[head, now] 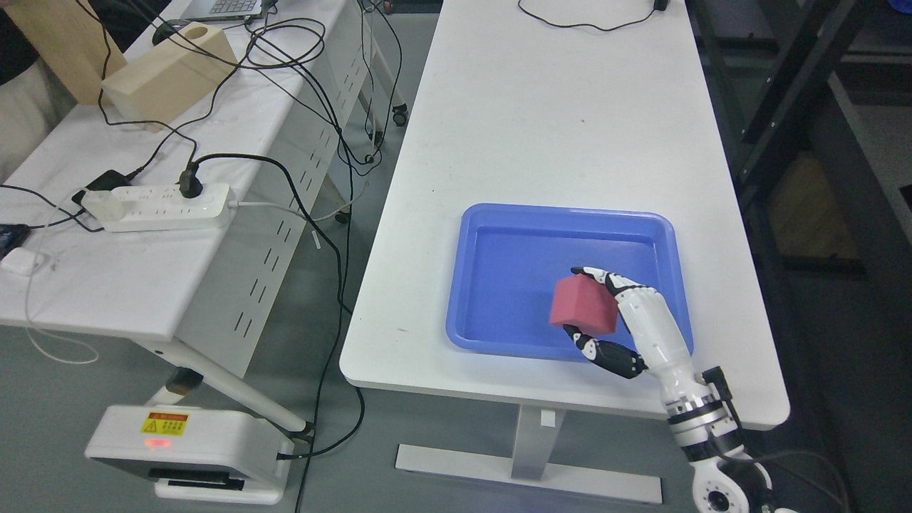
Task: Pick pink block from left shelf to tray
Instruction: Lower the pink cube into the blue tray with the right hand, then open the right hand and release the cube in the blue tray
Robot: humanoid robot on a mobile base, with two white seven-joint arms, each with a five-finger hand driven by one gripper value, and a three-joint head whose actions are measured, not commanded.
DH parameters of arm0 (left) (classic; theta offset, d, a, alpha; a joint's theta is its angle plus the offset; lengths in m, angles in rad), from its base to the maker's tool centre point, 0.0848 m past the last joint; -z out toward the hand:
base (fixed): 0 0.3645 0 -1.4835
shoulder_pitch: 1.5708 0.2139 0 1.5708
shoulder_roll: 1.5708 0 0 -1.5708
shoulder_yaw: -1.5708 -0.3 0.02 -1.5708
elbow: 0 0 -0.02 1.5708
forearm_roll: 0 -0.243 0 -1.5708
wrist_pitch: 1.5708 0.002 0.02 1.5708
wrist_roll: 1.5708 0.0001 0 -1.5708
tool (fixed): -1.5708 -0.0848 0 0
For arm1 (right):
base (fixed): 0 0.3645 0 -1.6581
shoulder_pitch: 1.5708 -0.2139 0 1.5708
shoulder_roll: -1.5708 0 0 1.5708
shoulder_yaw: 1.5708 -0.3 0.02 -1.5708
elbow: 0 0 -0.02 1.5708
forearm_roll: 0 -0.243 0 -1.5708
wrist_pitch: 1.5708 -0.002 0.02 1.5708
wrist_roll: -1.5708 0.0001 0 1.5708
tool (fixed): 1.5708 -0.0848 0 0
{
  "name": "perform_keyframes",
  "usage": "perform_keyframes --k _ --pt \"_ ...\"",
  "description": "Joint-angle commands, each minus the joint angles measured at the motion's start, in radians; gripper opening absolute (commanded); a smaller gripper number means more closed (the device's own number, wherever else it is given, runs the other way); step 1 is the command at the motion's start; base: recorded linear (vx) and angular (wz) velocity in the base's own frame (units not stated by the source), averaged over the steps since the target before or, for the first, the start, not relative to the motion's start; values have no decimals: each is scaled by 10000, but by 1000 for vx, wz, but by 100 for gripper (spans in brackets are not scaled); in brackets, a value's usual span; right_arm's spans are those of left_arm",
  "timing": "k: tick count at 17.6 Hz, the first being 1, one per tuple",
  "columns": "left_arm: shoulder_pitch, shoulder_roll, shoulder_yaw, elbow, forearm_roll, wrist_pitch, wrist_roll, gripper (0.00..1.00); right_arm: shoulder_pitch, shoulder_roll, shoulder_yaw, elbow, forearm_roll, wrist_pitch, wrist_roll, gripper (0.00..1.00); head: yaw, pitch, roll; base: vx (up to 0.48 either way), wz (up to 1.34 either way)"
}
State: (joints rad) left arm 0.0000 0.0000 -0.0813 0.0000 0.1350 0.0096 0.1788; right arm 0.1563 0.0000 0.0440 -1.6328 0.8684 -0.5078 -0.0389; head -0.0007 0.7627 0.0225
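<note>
Fingers of right hand curled round pink block; over tray

bright even overhead light | soft faint shadows | sharp focus | right edge dim

The tray is smooth, glossy blue plastic, the pink block has a matt, foam-like surface, the right hand has glossy white plastic shells with black joints, and the desk is matt white.
</note>
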Motion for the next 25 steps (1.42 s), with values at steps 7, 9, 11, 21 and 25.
perform_keyframes --k 7,9,11,21,25 --pt "-291 175 0 -174 0 -4 7 100 48 -174 803 6 522 1702 573 57 0 0 0 112 -7" --pt "-291 175 0 -174 0 -4 7 100 63 -174 727 6 1 1810 573 67 0 0 0 85 0" --pt "-291 175 0 -174 0 -4 7 100 64 -174 650 -9 -536 2024 588 76 0 0 0 72 0" --pt "-291 175 0 -174 0 -4 7 100 -227 -174 -744 -9 -6801 2224 1815 96 0 0 0 27 0" --pt "-291 175 0 -174 0 -4 7 100 -274 -174 -1298 -9 -8236 2225 1800 98 0 0 0 0 0"
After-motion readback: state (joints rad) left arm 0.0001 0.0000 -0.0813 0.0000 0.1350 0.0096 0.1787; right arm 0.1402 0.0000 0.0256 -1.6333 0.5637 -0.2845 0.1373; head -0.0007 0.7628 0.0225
